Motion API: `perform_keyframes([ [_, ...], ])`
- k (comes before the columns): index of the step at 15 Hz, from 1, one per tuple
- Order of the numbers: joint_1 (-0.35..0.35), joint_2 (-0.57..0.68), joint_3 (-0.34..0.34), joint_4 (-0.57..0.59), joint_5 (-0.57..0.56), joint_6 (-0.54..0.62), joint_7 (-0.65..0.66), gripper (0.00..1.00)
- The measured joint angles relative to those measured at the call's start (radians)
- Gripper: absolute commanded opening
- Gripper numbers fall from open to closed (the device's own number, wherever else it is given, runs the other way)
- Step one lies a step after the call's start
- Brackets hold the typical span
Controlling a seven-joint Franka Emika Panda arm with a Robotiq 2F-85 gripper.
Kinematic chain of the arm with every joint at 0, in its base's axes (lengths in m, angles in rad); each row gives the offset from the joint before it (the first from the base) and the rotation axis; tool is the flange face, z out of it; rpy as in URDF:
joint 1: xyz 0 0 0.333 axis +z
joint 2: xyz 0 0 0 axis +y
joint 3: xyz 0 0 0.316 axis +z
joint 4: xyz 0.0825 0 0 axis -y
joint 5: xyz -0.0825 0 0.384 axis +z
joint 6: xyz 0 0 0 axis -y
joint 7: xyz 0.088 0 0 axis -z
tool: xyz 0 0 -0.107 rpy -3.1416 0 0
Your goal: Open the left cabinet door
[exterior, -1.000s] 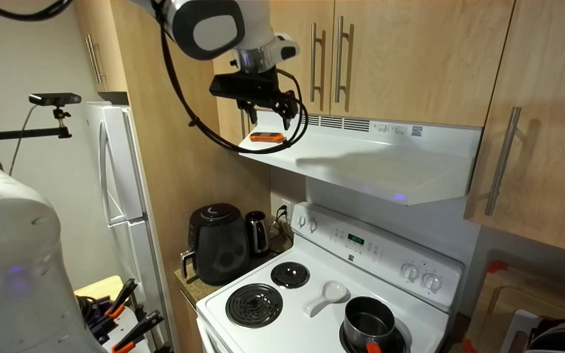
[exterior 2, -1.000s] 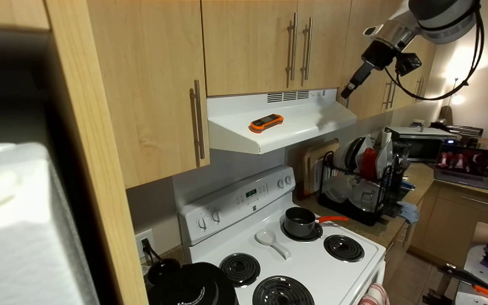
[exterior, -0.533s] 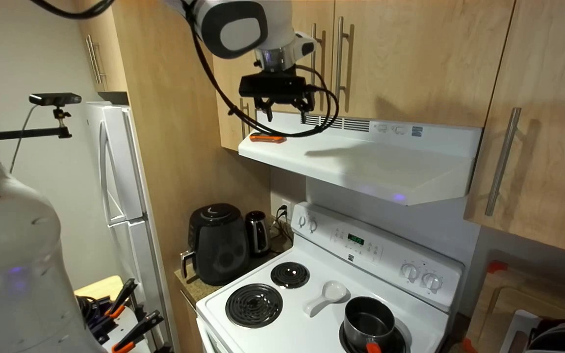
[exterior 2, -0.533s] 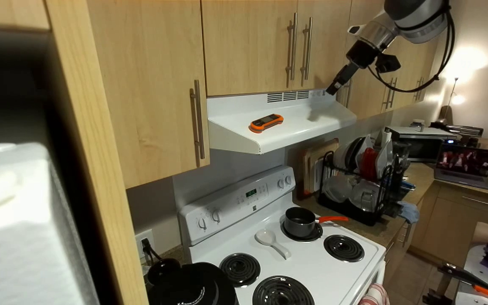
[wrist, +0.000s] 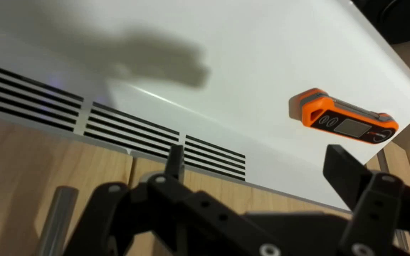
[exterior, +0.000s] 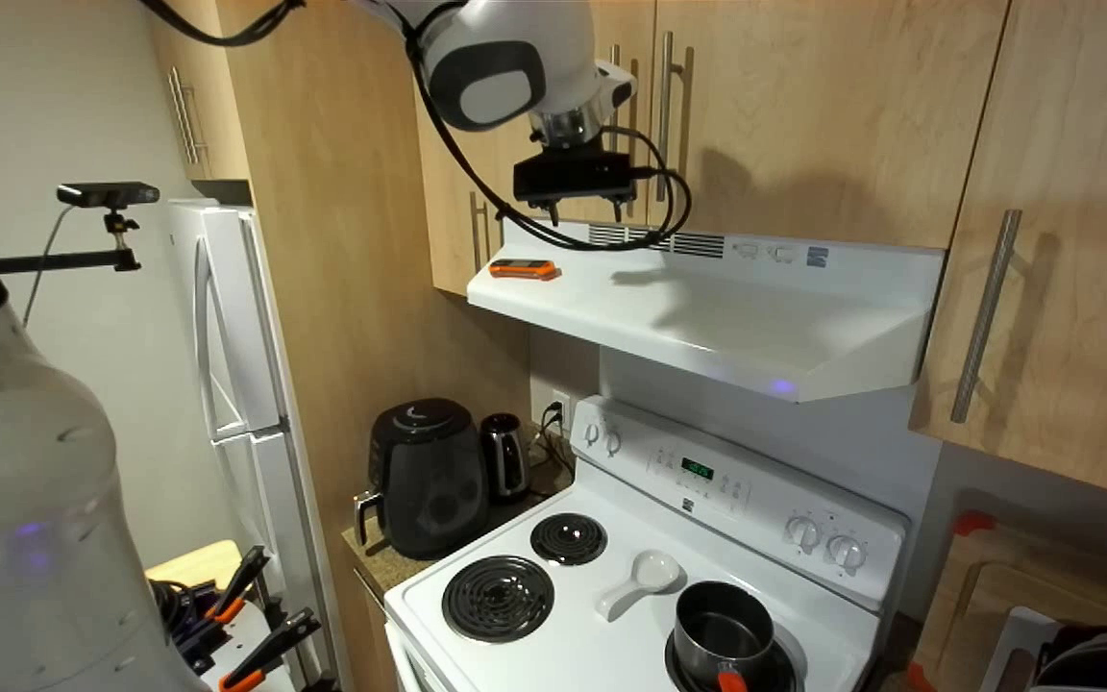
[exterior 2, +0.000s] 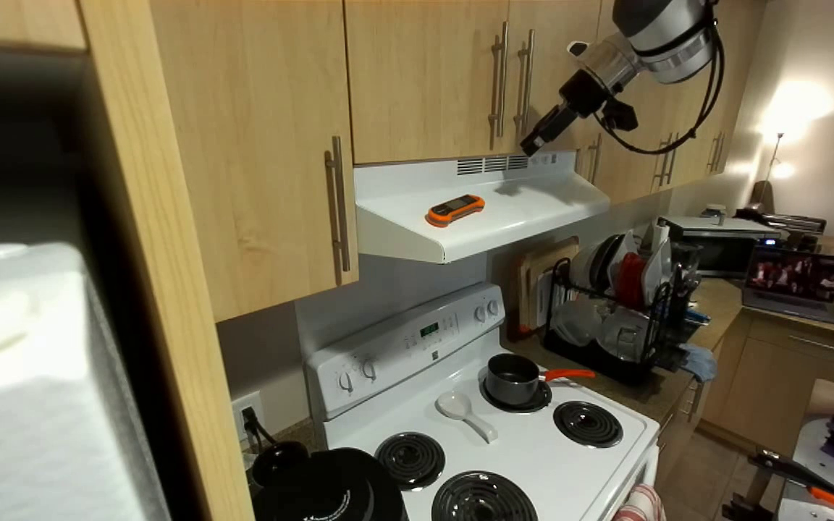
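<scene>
While the gripper (wrist: 255,156) hangs over the sloping top of the range hood (exterior: 707,308), its fingers (wrist: 343,170) stand spread wide with nothing between them. The left cabinet door (exterior 2: 424,79) sits directly above the hood's left half, looking closed, its bar handle (exterior 2: 501,87) upright near the panel's right edge and apart from the fingers. The step now looks to be reaching that bar: lift away from the hood, tip the gripper to face the wood, and set one finger either side of the metal. The twin handle (exterior 2: 526,83) stands just beside, over the hood's right half, so the finger on that side wants careful threading. Close near mid-bar, then pull along a leftward arc, as the door presumably swings from its left edge. The bar is slim, round and satiny; the panel flat, pale, faintly grained. Smooth and white, the hood has dark slotted vents (wrist: 133,129) along its upper edge, and toward its left end lies a folding orange thermometer (wrist: 347,119).
</scene>
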Motion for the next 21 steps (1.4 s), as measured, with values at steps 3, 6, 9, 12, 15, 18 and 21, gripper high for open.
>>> perform_keyframes([
  [3,-0.021,0.018,0.049,0.006,0.142,0.033,-0.092,1.00],
  [6,-0.045,0.022,0.092,0.011,0.265,0.058,-0.183,1.00],
  [9,-0.054,0.024,0.102,0.017,0.317,0.083,-0.240,1.00],
  [12,-0.054,0.024,0.096,0.029,0.318,0.114,-0.251,1.00],
  [15,-0.053,0.024,0.090,0.050,0.319,0.132,-0.251,1.00],
  [18,-0.050,0.024,0.084,0.074,0.350,0.136,-0.269,1.00],
  [21,-0.045,0.024,0.082,0.093,0.420,0.135,-0.312,1.00],
])
